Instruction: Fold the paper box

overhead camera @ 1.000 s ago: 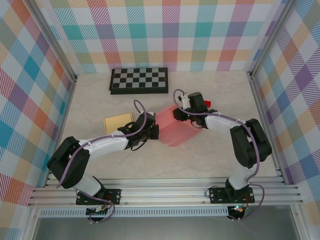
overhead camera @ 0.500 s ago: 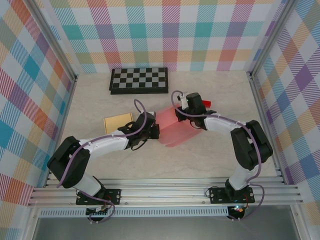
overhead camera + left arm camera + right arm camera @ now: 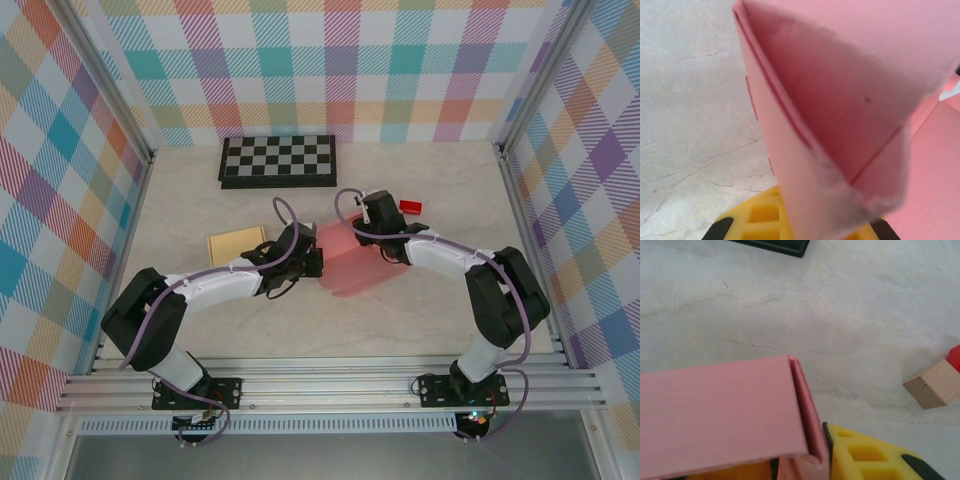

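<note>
Left wrist view: the paper box (image 3: 840,125) blurs along its near edge and hides most of the yellow fingers (image 3: 762,217). Right wrist view: the frame edge cuts off a red piece (image 3: 955,357) and the chessboard (image 3: 775,244).

White-and-black arms (image 3: 210,288), purple cables (image 3: 277,207) (yellow fingers (image 3: 760,215))

The paper box (image 3: 350,262) is pink, the board (image 3: 279,160) black-and-white chequered.

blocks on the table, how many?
2: red block just beyond the right arm; wooden block next to it. More could hide under the arms.
</note>
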